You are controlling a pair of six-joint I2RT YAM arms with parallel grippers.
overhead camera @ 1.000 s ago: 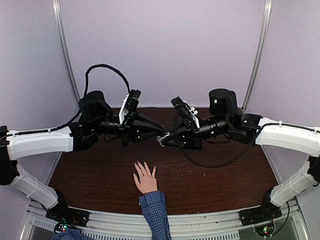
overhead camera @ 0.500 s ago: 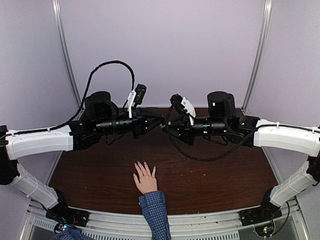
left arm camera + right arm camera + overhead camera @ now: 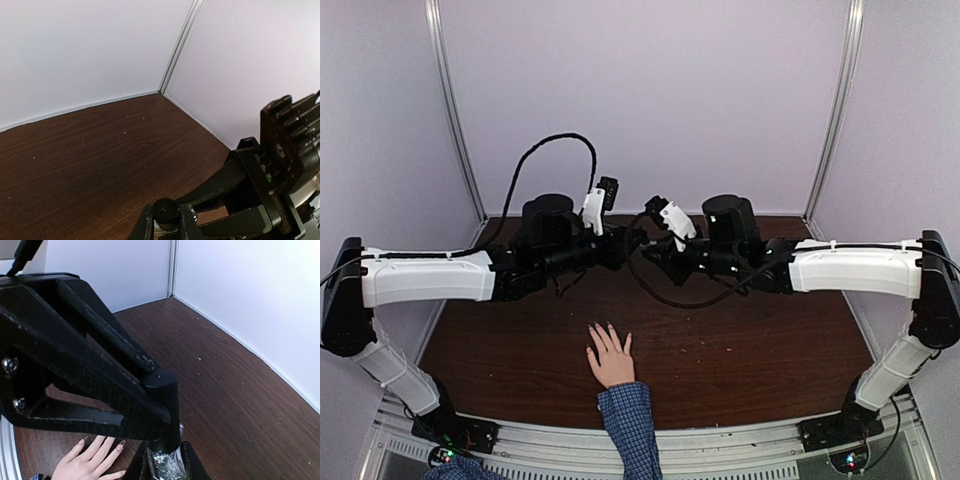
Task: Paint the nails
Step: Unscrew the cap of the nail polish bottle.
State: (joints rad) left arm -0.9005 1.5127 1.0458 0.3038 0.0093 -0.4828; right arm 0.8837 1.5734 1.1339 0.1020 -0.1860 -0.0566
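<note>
Right wrist: right claw (image 3: 163, 469) pinches a glitter-filled bottle (image 3: 162, 461), left claw (image 3: 166, 227) pinches its black cap (image 3: 165, 212). Both arms (image 3: 430, 277) now reach straighter than before; the hand (image 3: 611, 362) lies unmoved.

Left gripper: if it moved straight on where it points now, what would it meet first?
Probably the small bottle whose cap it grips, and right behind it the right gripper holding that bottle.

From above the nails (image 3: 608, 329) are too small to make out. In the right wrist view the bottom edge cuts off the hand (image 3: 92, 462) and the glittery bottle (image 3: 165, 465); the left pincer (image 3: 162, 410) runs out past the left edge.
</note>
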